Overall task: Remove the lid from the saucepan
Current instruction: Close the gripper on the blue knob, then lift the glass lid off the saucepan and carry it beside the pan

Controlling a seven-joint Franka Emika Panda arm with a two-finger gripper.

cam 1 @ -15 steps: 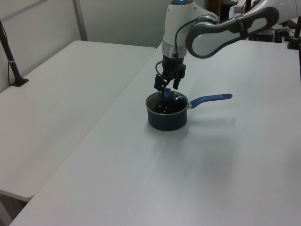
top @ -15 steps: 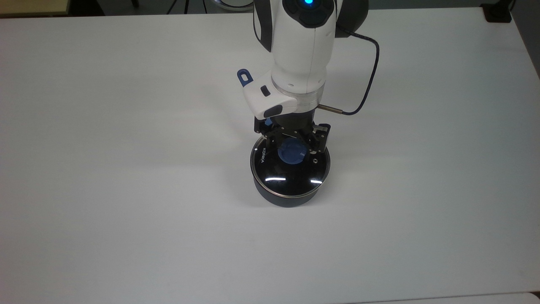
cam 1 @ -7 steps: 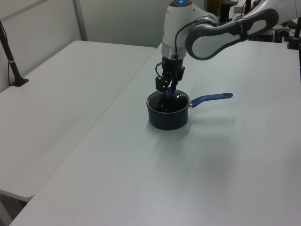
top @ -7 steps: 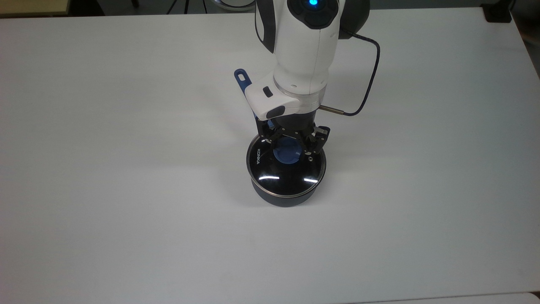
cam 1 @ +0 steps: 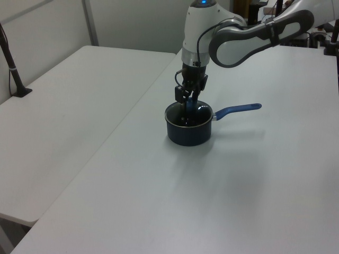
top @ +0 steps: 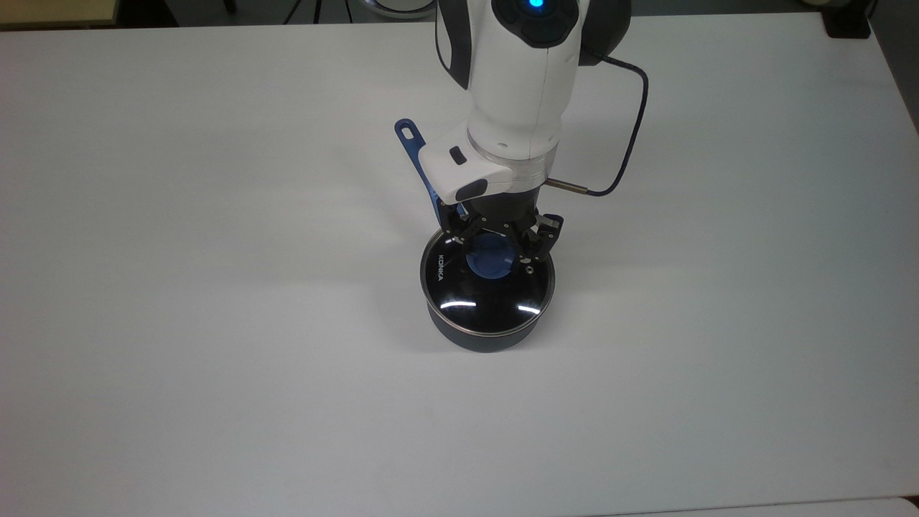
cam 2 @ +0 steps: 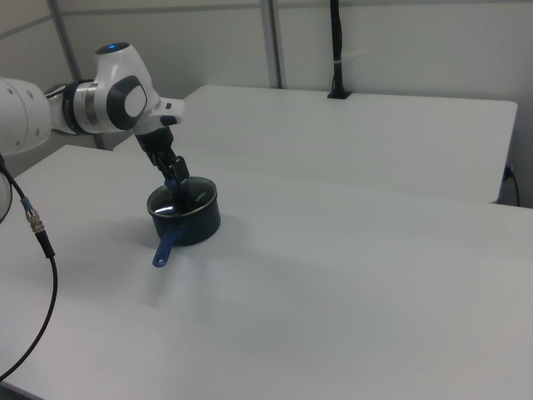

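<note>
A white table [top: 215, 359] carries one lidded saucepan [top: 488, 336] near its middle.

The lid [top: 488, 287] is glossy glass, mirroring two bright streaks, edged by a thin shiny metal rim. Its blue knob [top: 490, 260] looks matt plastic. The saucepan [cam 1: 188, 132] wall is dull dark enamel. The table [top: 215, 323] is smooth matt white.

White arm [top: 518, 93] w/ grey joints – black gripper [top: 500, 237].

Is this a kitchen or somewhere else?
Probably a robot lab, not a kitchen: a robot arm works over a saucepan on a bare white table, with more plain tables nearby.
</note>
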